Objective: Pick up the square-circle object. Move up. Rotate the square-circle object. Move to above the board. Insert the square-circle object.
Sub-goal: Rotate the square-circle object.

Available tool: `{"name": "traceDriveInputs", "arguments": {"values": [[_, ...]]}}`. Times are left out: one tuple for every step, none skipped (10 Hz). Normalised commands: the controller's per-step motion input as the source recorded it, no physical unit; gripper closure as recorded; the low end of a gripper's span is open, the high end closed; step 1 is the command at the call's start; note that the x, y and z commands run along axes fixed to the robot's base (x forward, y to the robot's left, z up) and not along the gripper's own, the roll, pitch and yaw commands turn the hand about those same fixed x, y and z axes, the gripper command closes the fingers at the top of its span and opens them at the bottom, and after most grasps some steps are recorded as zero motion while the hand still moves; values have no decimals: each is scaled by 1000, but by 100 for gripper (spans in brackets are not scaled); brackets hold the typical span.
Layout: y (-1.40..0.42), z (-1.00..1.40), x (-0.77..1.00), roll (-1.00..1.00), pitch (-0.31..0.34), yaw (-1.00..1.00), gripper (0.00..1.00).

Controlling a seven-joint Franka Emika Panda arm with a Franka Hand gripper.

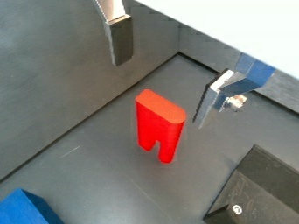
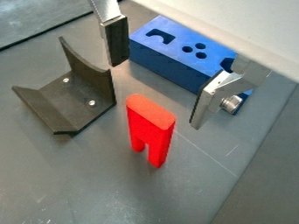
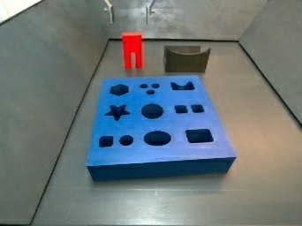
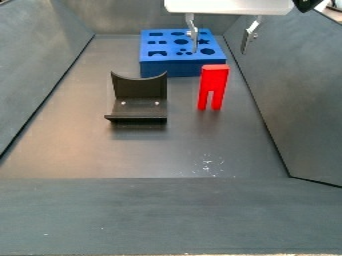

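Observation:
The square-circle object is a bright red block (image 3: 132,49) standing upright on its two legs on the grey floor, behind the board's far end and left of the fixture. It shows in both wrist views (image 1: 159,125) (image 2: 149,129) and in a side view (image 4: 213,86). The board (image 3: 157,124) is a thick blue slab with many shaped holes, also seen in a side view (image 4: 171,45) and a wrist view (image 2: 181,54). My gripper (image 4: 221,35) hangs open above the red block, one finger on each side, not touching it (image 1: 166,74) (image 2: 162,74) (image 3: 130,11).
The fixture (image 3: 184,58), a dark bracket (image 4: 136,98), stands on the floor beside the red block (image 2: 65,92). Grey walls enclose the floor on all sides (image 3: 59,53). A corner of the board shows in a wrist view (image 1: 24,210).

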Motion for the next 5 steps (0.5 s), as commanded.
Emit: {"name": "traceDriveInputs", "arguments": {"values": [[0,-1000,0,-13,41,121,0],[0,-1000,4,-13,35,95,0],[2,-1000,35,-10,-12,62,0],[1,-1000,37,-10,-17,54,0],[-1,-838,38,-11,-28,45,0]]}}
